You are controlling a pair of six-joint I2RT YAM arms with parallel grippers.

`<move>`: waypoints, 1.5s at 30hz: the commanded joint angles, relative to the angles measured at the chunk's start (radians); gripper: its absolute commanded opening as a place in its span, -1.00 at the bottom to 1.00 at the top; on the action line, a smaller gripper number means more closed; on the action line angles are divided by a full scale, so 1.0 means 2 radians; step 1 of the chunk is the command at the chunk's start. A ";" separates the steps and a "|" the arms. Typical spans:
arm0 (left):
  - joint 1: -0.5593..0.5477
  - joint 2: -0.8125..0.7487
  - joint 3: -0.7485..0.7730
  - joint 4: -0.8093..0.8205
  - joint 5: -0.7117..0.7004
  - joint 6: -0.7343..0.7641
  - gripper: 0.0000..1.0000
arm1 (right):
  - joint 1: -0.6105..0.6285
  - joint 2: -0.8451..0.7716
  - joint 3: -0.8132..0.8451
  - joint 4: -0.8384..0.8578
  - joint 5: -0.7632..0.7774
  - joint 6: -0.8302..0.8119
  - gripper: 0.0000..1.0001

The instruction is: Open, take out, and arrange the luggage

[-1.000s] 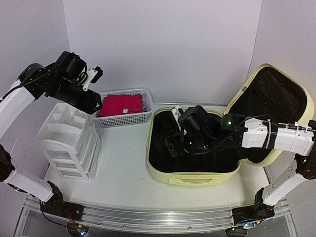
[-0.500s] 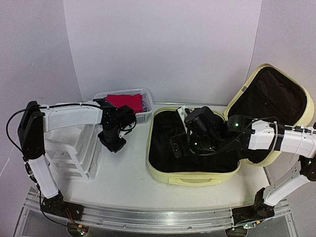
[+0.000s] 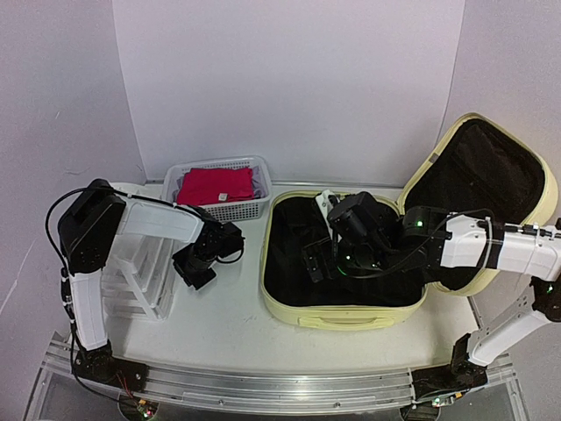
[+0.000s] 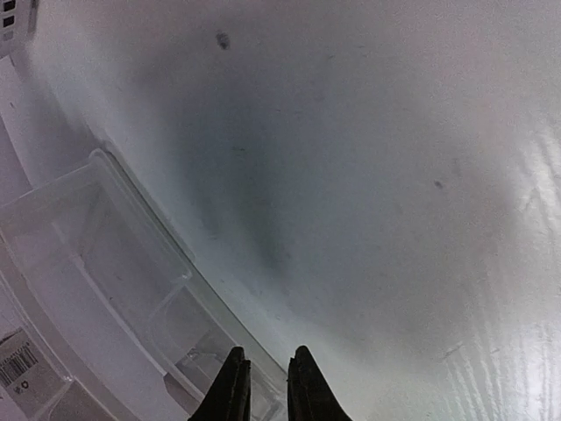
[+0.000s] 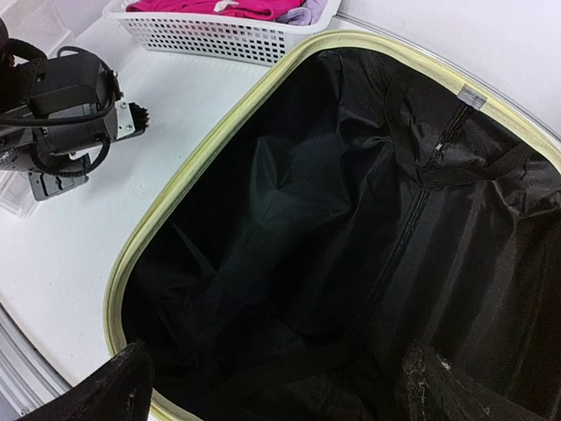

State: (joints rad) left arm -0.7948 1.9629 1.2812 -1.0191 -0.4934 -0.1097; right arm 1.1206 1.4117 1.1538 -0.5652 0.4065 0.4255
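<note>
On drawer organizer [image 4: 131, 215], barcode sticker [image 4: 22, 368], text illegible

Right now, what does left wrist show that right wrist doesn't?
Left wrist only: a barcode label beside the drawer organizer's clear tray. Right wrist only: the luggage open with black lining showing, the mesh basket of pink clothes, the right gripper spread wide. Both: the white table and the left gripper, fingertips nearly together and empty.
</note>
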 commanded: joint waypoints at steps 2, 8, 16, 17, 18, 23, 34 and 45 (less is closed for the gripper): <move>0.012 -0.007 -0.018 -0.007 -0.079 -0.023 -0.67 | -0.001 -0.018 -0.001 0.011 0.011 0.007 0.96; 0.033 0.003 -0.005 -0.033 -0.061 -0.041 -0.62 | -0.001 -0.017 0.003 0.010 0.009 0.004 0.97; 0.034 -0.016 0.000 -0.057 -0.062 -0.052 -0.51 | -0.001 -0.036 -0.010 0.009 0.020 0.004 0.97; 0.031 -0.028 0.001 -0.056 -0.039 -0.047 -0.46 | -0.001 -0.037 -0.010 0.008 0.021 0.002 0.97; 0.025 -0.045 0.005 -0.054 -0.016 -0.042 -0.36 | -0.001 -0.038 -0.010 0.007 0.024 -0.001 0.97; 0.000 -0.176 0.071 -0.015 0.164 -0.008 0.13 | -0.001 -0.046 0.001 -0.025 0.080 -0.034 0.97; 0.001 -0.448 0.150 0.211 0.192 0.082 0.79 | -0.003 -0.187 0.076 -0.129 0.183 -0.120 0.97; 0.001 -0.568 0.146 0.284 0.083 0.154 0.99 | -0.002 -0.242 0.196 -0.142 0.100 -0.281 0.97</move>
State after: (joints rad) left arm -0.7975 0.8173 1.5761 -0.5041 -0.2573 0.1333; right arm 1.1164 0.8852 1.5173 -0.8413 0.6395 -0.0101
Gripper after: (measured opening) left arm 0.994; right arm 0.983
